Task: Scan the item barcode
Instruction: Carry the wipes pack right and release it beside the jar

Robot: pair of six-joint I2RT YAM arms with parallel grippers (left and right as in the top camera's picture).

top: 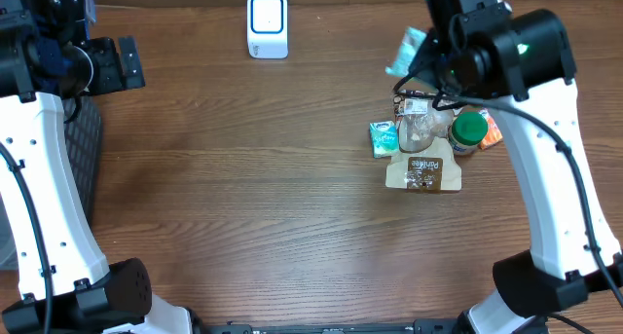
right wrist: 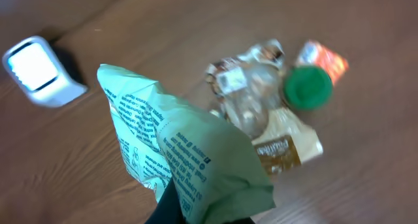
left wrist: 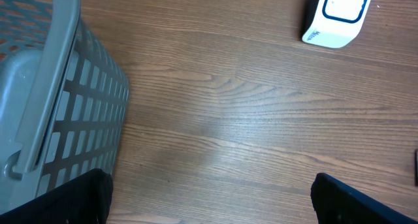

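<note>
The overhead camera looks straight down on my whole table (top: 243, 178) from far up, with the white scanner (top: 267, 24) near the far edge. My left wrist camera sits well above the wood, the scanner at its top right. My right wrist camera looks down from about the same height, the scanner at its upper left. All three views share that scanner.

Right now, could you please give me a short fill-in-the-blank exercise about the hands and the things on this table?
1. The right hand is shut on a light ____ packet.
2. The left hand is ____ and holds nothing.
3. The scanner has a ____ body.
4. The jar with the green lid is near the ____ arm.
Missing words: green; open; white; right.
</note>
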